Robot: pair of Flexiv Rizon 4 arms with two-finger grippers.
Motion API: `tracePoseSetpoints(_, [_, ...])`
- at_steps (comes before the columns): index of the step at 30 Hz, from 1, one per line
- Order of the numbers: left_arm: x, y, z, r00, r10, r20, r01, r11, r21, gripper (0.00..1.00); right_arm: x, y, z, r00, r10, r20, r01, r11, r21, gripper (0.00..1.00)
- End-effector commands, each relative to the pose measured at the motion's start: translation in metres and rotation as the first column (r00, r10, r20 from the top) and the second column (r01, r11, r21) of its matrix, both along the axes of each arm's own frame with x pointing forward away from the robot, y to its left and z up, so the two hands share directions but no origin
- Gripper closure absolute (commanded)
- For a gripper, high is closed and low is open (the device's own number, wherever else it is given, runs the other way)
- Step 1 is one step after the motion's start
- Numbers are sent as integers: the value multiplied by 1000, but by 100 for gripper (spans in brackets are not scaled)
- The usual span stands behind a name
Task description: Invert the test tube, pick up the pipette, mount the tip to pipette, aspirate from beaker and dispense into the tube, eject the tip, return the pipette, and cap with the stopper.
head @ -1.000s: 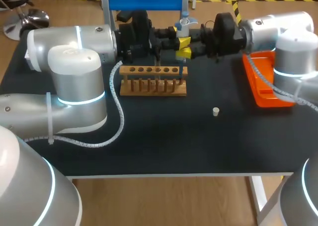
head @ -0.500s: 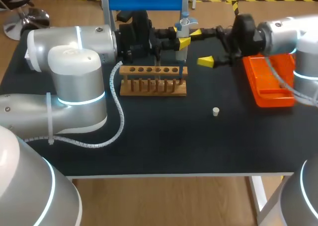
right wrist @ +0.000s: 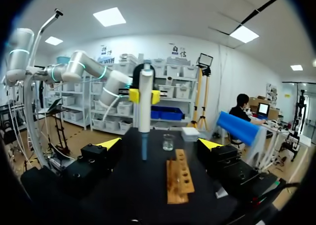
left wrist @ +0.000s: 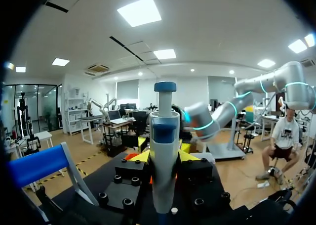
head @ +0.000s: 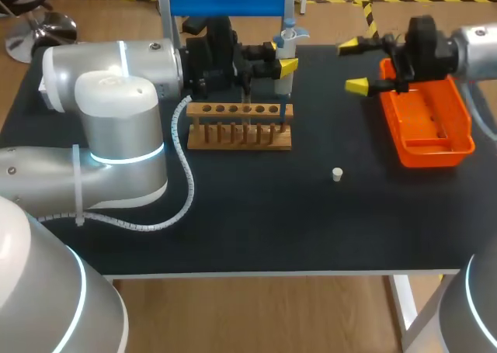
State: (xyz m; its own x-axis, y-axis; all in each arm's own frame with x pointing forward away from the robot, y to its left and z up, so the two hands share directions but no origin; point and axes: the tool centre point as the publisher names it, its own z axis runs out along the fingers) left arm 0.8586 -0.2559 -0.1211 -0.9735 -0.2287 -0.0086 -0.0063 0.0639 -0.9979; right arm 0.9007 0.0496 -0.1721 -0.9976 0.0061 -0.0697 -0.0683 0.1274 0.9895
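The pipette point(head: 287, 36) stands upright over the right end of the wooden rack point(head: 241, 126), clamped in the left end effector point(head: 283, 62). The right end effector point(head: 353, 64) hangs wide open and empty beside the orange tray point(head: 435, 147). This looks like the end of a handover to the left end effector, so dispensing is still to come, with the pipette kept steady.

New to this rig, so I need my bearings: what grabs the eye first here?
The pipette, held upright in the left gripper near the wooden rack at the table's back. Next, the right gripper, open beside the bright orange tray, and a small white stopper lying alone mid-table.
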Motion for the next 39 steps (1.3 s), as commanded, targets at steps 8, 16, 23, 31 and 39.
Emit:
tracePoseSetpoints(8, [-1,-1,-1,1000,5,2,-5,1000,-4,100,71,10,15,996,-92,-4,92,992,-83,0])
tracePoseSetpoints(16, [-1,-1,-1,1000,5,2,-5,1000,-4,100,116,29,18,992,-123,2,123,985,-119,0])
tracePoseSetpoints(23, [-1,-1,-1,1000,5,2,-5,1000,-4,100,143,45,17,990,-138,-1,137,982,-132,0])
tracePoseSetpoints(31, [-1,-1,-1,1000,5,2,-5,1000,-4,100,153,58,19,991,-133,20,134,978,-159,0])
tracePoseSetpoints(39, [-1,-1,-1,1000,5,2,-5,1000,-4,100,152,59,21,991,-132,26,134,977,-163,0])
